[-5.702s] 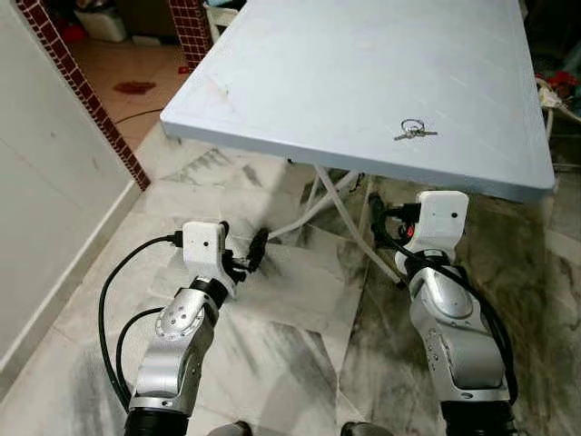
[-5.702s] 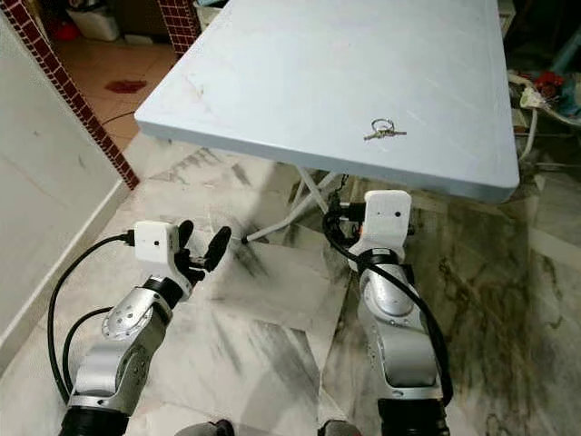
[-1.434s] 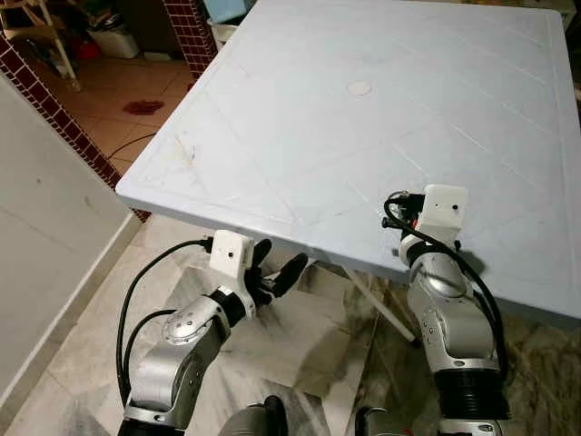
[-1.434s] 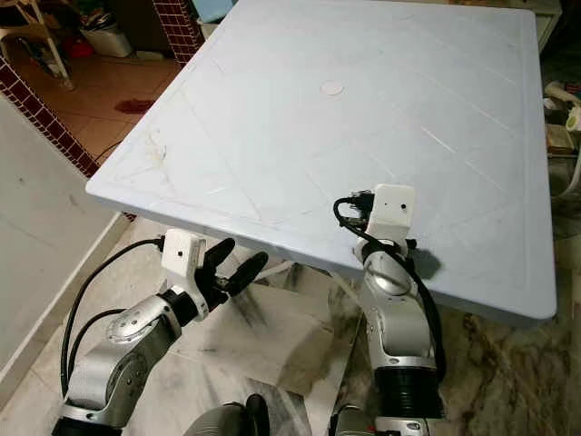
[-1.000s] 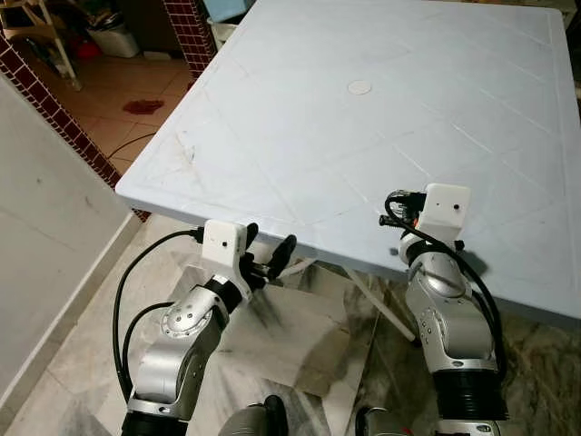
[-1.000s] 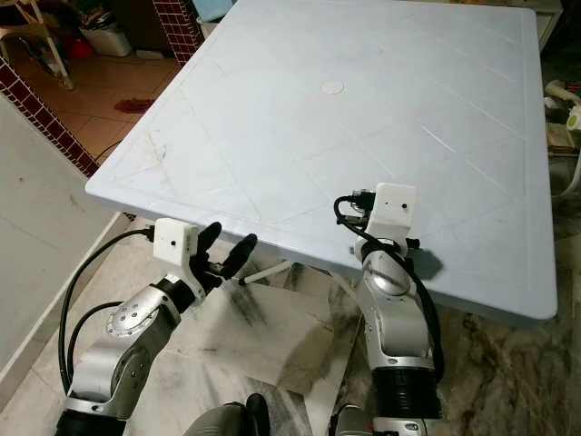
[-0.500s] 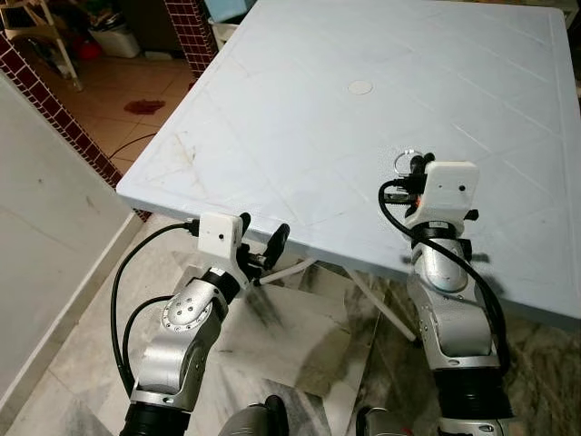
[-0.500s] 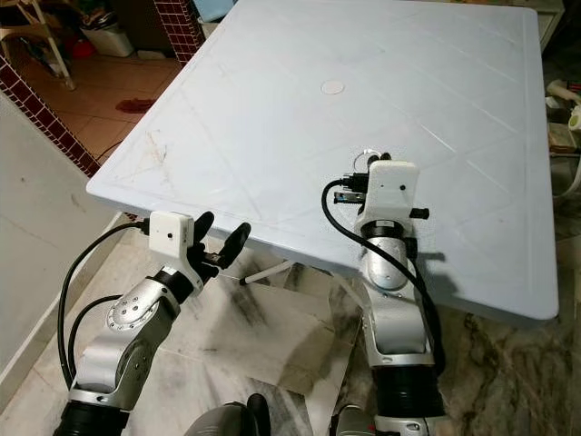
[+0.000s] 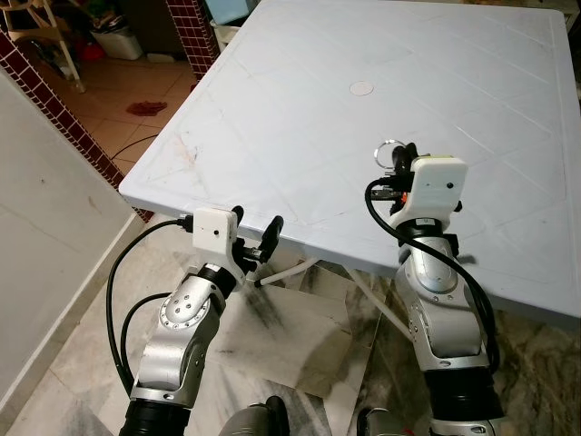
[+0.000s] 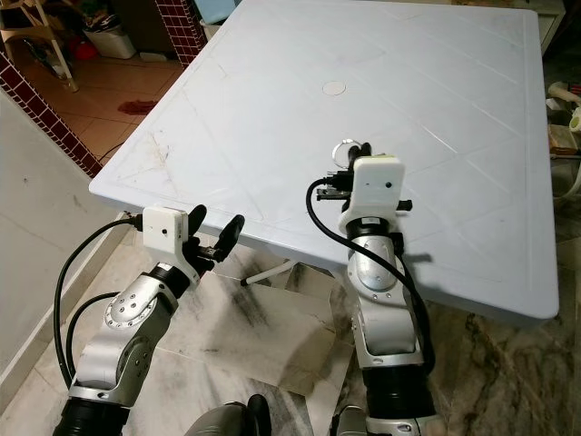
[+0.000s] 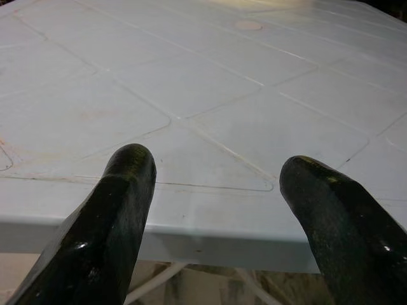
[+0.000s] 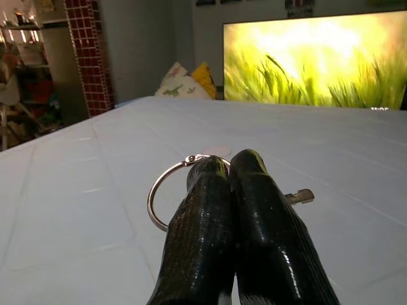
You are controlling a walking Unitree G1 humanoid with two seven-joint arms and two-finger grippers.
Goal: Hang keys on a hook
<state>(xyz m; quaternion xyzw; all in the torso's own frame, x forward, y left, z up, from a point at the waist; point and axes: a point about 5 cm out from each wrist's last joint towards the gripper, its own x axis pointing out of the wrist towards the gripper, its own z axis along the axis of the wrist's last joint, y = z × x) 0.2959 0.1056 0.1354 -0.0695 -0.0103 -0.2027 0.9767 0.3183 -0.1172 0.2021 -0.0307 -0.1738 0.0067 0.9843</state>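
A silver key ring [image 9: 388, 148] with a key [image 12: 299, 196] hangs just above the pale blue table [image 9: 272, 109], right of its middle. My right gripper [image 9: 400, 155] is shut on the ring; in the right wrist view the two black fingers [image 12: 254, 190] press together with the ring looping out beside them. My left gripper [image 9: 260, 239] stands open at the table's near edge, level with the rim, nothing between its fingers [image 11: 121, 203]. No hook can be made out.
A white wall [image 9: 45, 209] and a red brick column [image 9: 195, 27] stand on the left. Marble floor [image 9: 300, 336] and white table legs [image 9: 290, 270] lie under the table. A lit screen [image 12: 311, 60] and cushions [image 12: 187, 79] sit beyond the table's far side.
The right gripper has stayed at about the same height over the table with the key ring and shifted a little left. The left gripper has come up slightly toward the table's rim.
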